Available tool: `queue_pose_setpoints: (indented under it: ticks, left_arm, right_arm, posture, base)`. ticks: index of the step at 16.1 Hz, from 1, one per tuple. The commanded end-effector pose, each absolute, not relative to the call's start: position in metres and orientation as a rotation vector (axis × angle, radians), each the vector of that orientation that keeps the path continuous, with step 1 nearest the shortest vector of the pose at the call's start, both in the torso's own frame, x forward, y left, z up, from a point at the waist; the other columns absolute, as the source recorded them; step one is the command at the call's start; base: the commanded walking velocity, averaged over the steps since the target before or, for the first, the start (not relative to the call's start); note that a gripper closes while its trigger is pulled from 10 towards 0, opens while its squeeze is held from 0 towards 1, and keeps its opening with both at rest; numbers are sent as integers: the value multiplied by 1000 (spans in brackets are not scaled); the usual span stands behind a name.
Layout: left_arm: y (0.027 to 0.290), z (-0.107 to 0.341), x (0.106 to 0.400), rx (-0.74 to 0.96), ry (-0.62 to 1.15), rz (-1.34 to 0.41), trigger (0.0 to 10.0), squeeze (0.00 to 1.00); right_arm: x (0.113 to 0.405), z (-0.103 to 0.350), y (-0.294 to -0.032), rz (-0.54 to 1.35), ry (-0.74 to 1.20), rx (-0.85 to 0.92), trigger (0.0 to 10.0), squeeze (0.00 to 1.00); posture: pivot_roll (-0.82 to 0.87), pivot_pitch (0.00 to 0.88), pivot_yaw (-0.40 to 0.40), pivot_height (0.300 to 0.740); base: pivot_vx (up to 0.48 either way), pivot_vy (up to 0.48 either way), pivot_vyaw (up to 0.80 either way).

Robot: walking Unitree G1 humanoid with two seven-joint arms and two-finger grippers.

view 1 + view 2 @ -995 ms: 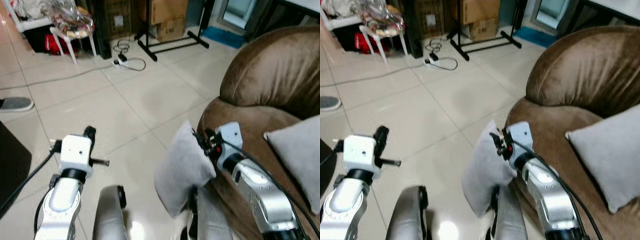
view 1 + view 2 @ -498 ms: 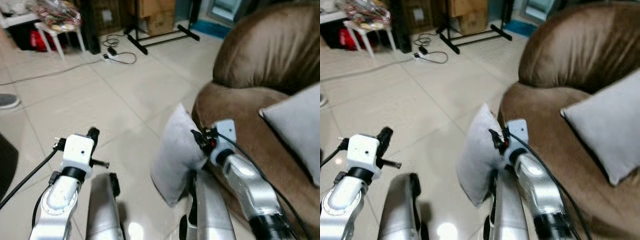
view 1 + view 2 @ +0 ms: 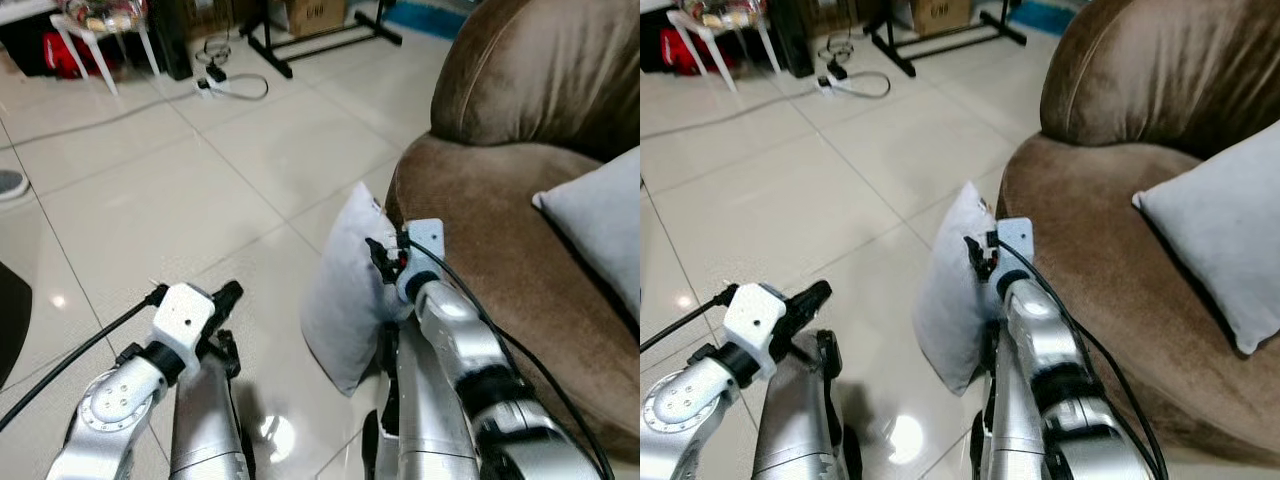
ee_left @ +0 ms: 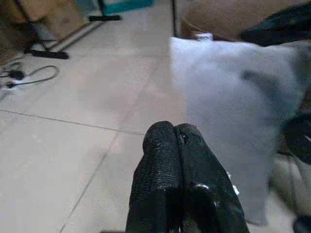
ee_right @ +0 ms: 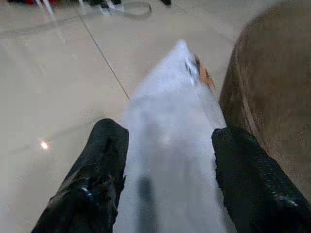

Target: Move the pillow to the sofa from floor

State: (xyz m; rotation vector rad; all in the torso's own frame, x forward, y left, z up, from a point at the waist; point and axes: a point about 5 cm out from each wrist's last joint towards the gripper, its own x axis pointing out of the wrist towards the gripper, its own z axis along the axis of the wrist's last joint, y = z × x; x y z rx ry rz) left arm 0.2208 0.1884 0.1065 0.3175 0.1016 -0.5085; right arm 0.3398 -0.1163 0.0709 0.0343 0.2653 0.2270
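A grey pillow [image 3: 343,300] stands on edge against the front of the brown sofa [image 3: 480,220], its lower corner close to the tiled floor. My right gripper [image 5: 170,170] is open around the pillow's upper part, with one black finger [image 5: 97,179] on each face. In the eye views that gripper [image 3: 383,258] sits at the sofa's front edge. My left gripper [image 4: 174,179] is shut with nothing in it and points toward the pillow. It hangs low over the floor to the pillow's left [image 3: 226,298].
A second grey pillow [image 3: 600,230] leans on the sofa seat at the right. Far back on the floor lie a power strip with cable [image 3: 225,85], a black stand's feet [image 3: 320,45] and white stool legs [image 3: 100,45]. A shoe [image 3: 8,184] is at the left edge.
The view has tilted down and drawn closer to the sofa. My right gripper has come down around the pillow, which still stands in the same place. My left gripper has dropped lower and swung toward the pillow.
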Motion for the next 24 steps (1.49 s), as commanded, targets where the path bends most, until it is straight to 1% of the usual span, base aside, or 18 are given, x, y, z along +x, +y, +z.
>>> queue_pose_setpoints:
  ticks: [1,2,3,4,5,6,10,11,12,13,14,24]
  left_arm:
    - [186,108,216,302,110,-554,10000,0]
    - [183,107,211,287,131,-614,10000,0]
    - [182,107,209,283,143,-638,10000,0]
    - [182,106,207,283,151,-656,10000,0]
    - [181,106,206,285,154,-664,10000,0]
    - [180,106,207,286,155,-670,10000,0]
    - [179,107,208,287,160,-683,10000,0]
    - [179,107,208,287,161,-686,10000,0]
    - [179,107,208,287,162,-688,10000,0]
    - [178,107,208,287,163,-690,10000,0]
    - [178,107,208,287,164,-695,10000,0]
    - [175,107,210,284,168,-708,10000,0]
  right_arm:
    - [340,67,-117,213,274,10,10000,1000]
    - [342,63,-114,240,309,-34,10000,1000]
    - [341,59,-112,254,338,-60,10000,1000]
    - [341,56,-115,215,362,-132,10000,1000]
    - [342,53,-121,154,371,-200,10000,875]
    - [341,47,-126,115,388,-251,10000,0]
    - [333,35,-123,138,439,-307,10000,0]
    - [331,31,-122,142,451,-336,8863,0]
    - [330,29,-122,144,458,-344,6627,0]
    - [329,28,-122,149,465,-350,3765,0]
    - [326,24,-117,184,475,-355,0,0]
    - [323,22,-109,232,472,-357,0,0]
  posture:
    - [84,190,-18,445]
    - [90,193,-18,445]
    - [89,194,-16,445]
    - [89,195,-13,445]
    - [88,196,-11,445]
    - [90,196,-8,445]
    - [87,197,-5,445]
    - [87,197,-5,445]
    - [86,197,-4,445]
    - [86,197,-4,445]
    - [86,197,-4,445]
    - [84,192,-8,445]
  base:
    - [0,0,0]
    - [0,0,0]
    - [0,0,0]
    - [0,0,0]
    - [0,0,0]
    - [0,0,0]
    - [0,0,0]
    - [0,0,0]
    - [0,0,0]
    - [0,0,0]
    - [0,0,0]
    - [0,0,0]
